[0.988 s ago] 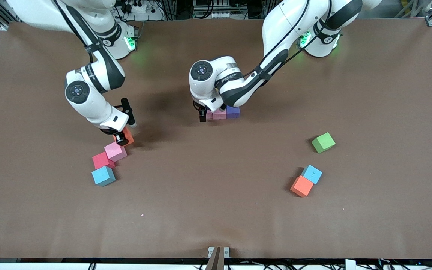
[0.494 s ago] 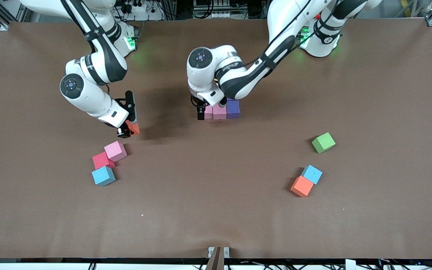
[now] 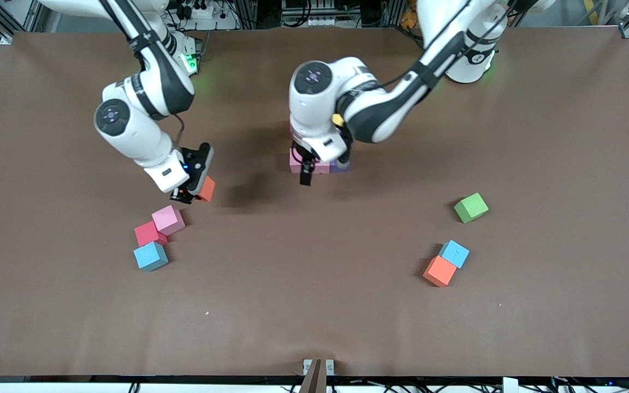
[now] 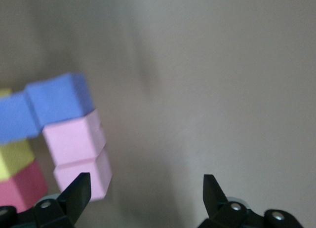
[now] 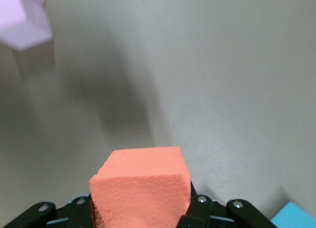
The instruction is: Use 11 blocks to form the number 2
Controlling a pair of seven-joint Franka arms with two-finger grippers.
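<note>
Over the counter [image 3: 347,327] near the pink cube [image 3: 168,219], the right gripper [image 3: 193,192] had its jaws clamped on an orange foam cube [image 5: 140,188]. Looked light and squishy, best pinched on flat sides. Left gripper [image 3: 307,173] hung wide open, empty, above the started number 2 [image 4: 59,139].

The right arm is reaching down from its base with the wrist tilted, its tool [image 3: 194,192] hanging in the air over the tabletop [image 3: 314,305] with fingers clamping an orange cube [image 3: 206,189]. The left arm is bending across toward the middle, its tool [image 3: 306,176] pointing downward, fingers [image 4: 79,193] spread wide and holding nothing.
</note>
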